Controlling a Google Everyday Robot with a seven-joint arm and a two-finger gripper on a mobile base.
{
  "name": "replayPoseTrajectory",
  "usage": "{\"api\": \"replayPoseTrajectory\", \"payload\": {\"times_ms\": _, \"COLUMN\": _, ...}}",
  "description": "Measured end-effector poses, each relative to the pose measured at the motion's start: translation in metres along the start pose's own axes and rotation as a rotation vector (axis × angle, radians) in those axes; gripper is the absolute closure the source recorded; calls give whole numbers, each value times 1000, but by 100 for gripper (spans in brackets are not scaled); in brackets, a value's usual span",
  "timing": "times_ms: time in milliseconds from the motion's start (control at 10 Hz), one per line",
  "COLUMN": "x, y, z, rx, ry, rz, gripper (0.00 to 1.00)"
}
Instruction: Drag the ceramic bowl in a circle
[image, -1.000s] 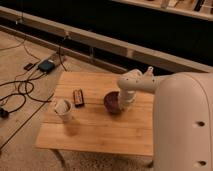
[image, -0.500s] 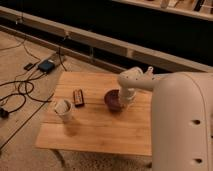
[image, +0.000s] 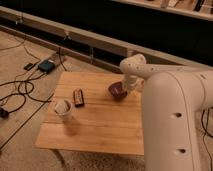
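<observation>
At the right rim of the ceramic bowl (image: 117, 90), the pincer (image: 128, 86) has its fingers together; whether the rim is pinched between them cannot be told. The white arm (image: 170, 115) reaches in from the right and hides the desk's right side.

Compared with one second ago, the bowl and pincer have shifted toward the far edge of the desk (image: 100, 130) and slightly to the right.

The bowl is now near the far edge, at the far-right part of the top. A black device (image: 78, 97) lies to its left, well apart, and a white cup (image: 63, 107) stands beyond that. Bare wood extends from the bowl toward the near edge.
</observation>
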Motion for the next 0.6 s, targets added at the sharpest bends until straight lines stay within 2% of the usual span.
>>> {"api": "replayPoseTrajectory", "payload": {"times_ms": 100, "x": 6, "y": 17, "z": -1, "rx": -11, "ry": 0, "rz": -25, "gripper": 100}}
{"api": "replayPoseTrajectory", "payload": {"times_ms": 300, "x": 21, "y": 36, "z": -1, "rx": -19, "ry": 8, "rz": -69, "gripper": 100}}
{"api": "replayPoseTrajectory", "payload": {"times_ms": 600, "x": 65, "y": 70, "z": -3, "rx": -42, "ry": 40, "rz": -183, "gripper": 100}}
